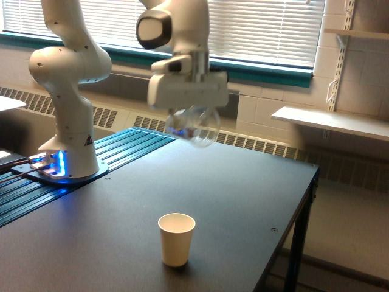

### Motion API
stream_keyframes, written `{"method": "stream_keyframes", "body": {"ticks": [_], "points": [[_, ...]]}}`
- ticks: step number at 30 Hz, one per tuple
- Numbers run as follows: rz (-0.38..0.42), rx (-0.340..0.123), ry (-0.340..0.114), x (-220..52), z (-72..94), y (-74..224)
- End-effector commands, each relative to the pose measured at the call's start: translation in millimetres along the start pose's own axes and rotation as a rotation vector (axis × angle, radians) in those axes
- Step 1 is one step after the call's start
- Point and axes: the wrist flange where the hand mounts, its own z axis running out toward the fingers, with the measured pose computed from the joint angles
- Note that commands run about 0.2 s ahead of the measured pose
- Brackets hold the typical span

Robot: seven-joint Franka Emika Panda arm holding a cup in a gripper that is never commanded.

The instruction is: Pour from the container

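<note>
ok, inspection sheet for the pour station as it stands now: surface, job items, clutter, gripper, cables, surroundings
Surface: dark table, flat, no spills seen.
Job's things: clear plastic cup held in the air, blurred, small dark bits inside; white paper cup upright on the table, below the held cup and nearer the camera.
Clutter: nothing seen.
Gripper: gripper shut on the clear plastic cup, above the table.
Cables: dark cables at the lit arm base.
Surroundings: window blinds, wall shelf at the exterior view's right, radiator grille behind the table.
</note>
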Motion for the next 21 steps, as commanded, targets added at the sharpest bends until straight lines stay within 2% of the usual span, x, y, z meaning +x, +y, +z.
{"method": "stream_keyframes", "body": {"ticks": [1,4,14,19,21], "points": [[0.131,-0.046,0.006,48.8,12.8,10.9],[0.152,-0.091,0.008,62.5,25.8,11.8],[0.234,-0.146,-0.039,105.9,52.2,9.5],[0.24,-0.164,-0.057,113.2,61.0,1.4],[0.224,-0.196,-0.076,108.7,67.7,-1.9]]}}
